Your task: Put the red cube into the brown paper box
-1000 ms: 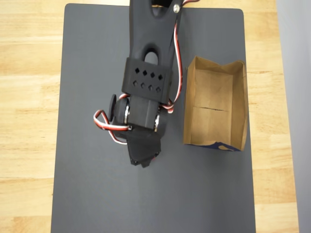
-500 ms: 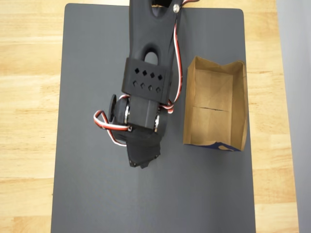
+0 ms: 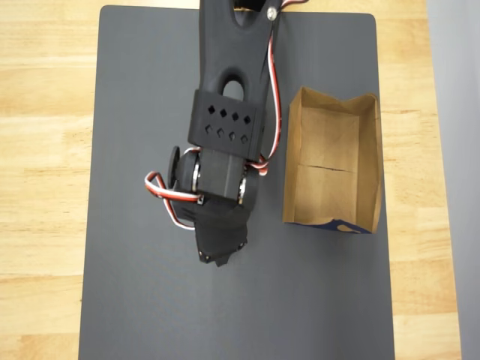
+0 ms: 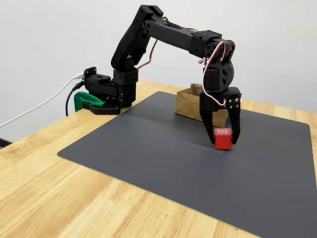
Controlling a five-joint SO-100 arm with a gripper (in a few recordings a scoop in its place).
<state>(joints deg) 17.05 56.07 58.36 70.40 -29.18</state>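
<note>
Gripper point(image 4: 222, 140) is down on the mat point(image 4: 148, 148), jaws closed on the red cube point(image 4: 222, 138). Cube sits mid-mat, nearer the right edge in the fixed view. Brown paper box point(image 3: 334, 169) is empty near the mat's edge. Grasp step: next lift, swing over to the box.

A black arm point(image 4: 168, 34) with red-and-white wires point(image 3: 166, 193) and a black gripper point(image 4: 221, 135) stands over a dark grey mat point(image 3: 142, 300) on pale wood point(image 3: 41, 150), by a red cube point(image 4: 222, 138) with a white letter and a brown paper box point(image 3: 334, 166) with a blue-printed rim.
</note>
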